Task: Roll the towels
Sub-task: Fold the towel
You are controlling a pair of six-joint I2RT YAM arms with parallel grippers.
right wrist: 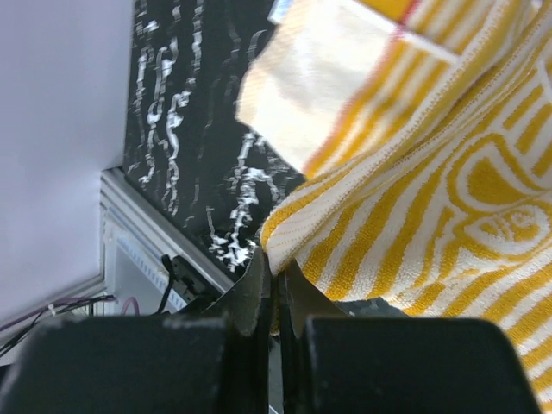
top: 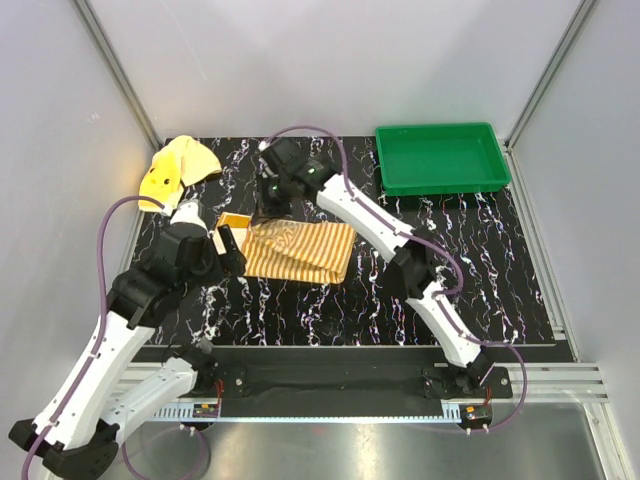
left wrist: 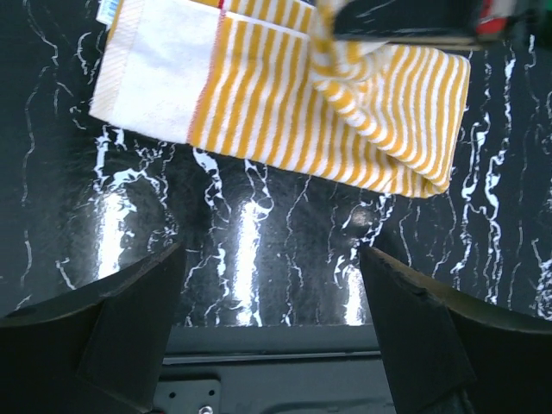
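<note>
Near the middle of the overhead view, the striped towel (top: 300, 252) lies bunched on the black table (top: 480, 270). It looks soft, light and floppy, best taken along a hem. The right gripper (right wrist: 276, 289) pinches its upper edge; the left gripper (left wrist: 272, 259) hangs spread beside its left end. The yellow towel (top: 180, 168) sits upper left at the table's corner. Open table lies lower right.

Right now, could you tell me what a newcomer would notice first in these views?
The orange-and-cream striped towel lies bunched mid-table, the right tool pinching its edge. Next come the crumpled yellow towel at the far left corner and the bright green tray at far right.
</note>
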